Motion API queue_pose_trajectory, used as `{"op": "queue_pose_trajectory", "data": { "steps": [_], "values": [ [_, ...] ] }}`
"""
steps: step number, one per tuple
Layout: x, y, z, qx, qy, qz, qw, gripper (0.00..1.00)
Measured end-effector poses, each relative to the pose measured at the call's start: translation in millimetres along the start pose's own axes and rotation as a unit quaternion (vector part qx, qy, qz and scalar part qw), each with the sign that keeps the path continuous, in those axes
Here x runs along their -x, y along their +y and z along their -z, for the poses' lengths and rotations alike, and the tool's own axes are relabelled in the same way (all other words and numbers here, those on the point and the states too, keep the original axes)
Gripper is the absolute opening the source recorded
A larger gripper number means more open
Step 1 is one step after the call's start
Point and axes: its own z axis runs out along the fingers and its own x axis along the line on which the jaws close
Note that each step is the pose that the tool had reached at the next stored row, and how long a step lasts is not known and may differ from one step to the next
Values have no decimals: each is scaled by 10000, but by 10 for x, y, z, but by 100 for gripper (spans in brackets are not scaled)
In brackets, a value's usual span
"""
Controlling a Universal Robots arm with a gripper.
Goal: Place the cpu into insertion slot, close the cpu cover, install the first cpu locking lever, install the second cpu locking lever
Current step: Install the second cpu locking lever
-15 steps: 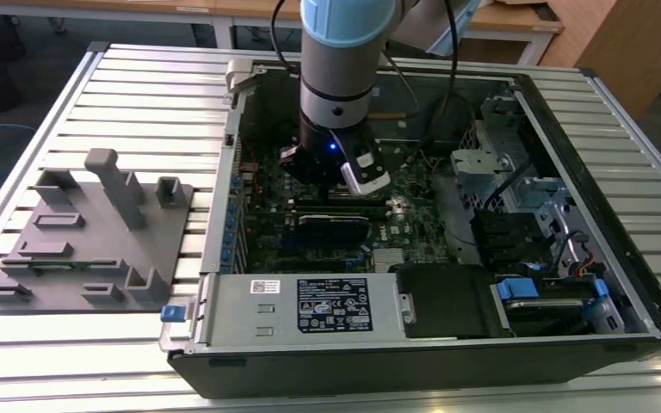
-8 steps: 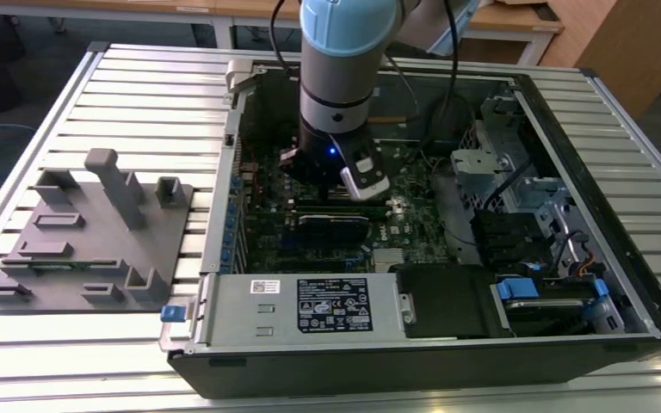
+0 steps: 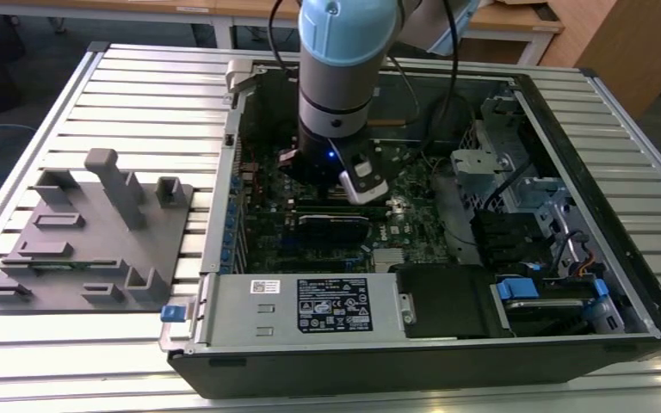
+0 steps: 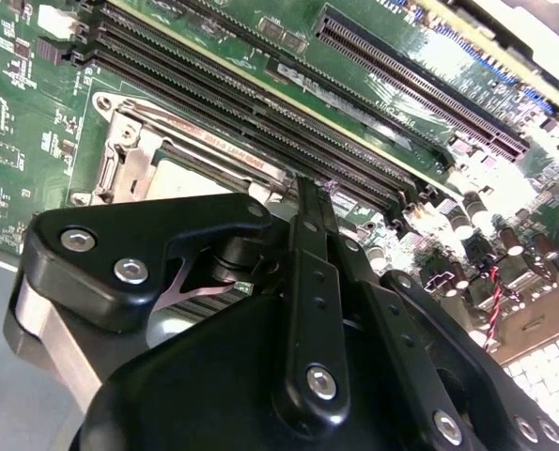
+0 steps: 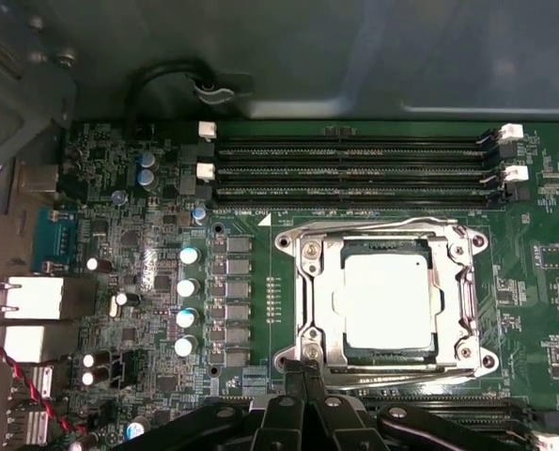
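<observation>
- We see the cpu (image 5: 389,301) already seated in the insertion slot (image 5: 309,324), its pale metal top showing through the square window of the cpu cover (image 5: 384,235), which lies flat over it.
- We take the motherboard's socket as our landmark: the memory slots (image 5: 354,174) run just beside it along one edge, and a column of capacitors (image 5: 187,301) stands near its other side.
- In the first wrist view our hand (image 5: 302,381) sits at the socket's near edge, its fingertips pressed together with nothing pinched between them that we can make out.
- The tips appear to rest at or on a thin locking lever (image 5: 392,383) running along that edge; whether they touch it we cannot tell.
- In the exterior view the arm (image 3: 336,86) reaches down into the open computer case (image 3: 560,215), which lies on the slatted counter (image 3: 135,95); a grey fixture block (image 3: 89,237) sits well apart from the socket, outside the case.
- We judge that placing and covering are done and the lever work is in hand.
- We judge the coming move calls for a firm, steady push that carries the lever down and sideways under its retaining hook without slipping off the thin wire.
</observation>
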Motion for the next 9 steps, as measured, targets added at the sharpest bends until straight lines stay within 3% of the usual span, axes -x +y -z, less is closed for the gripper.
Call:
{"op": "queue_pose_trajectory", "data": {
  "steps": [3, 9],
  "values": [
    [-13, -9, -5, 46, 1, 0, 10000, 10],
    [-36, -23, -22, 58, 1, 0, 10000, 10]
  ]
}}
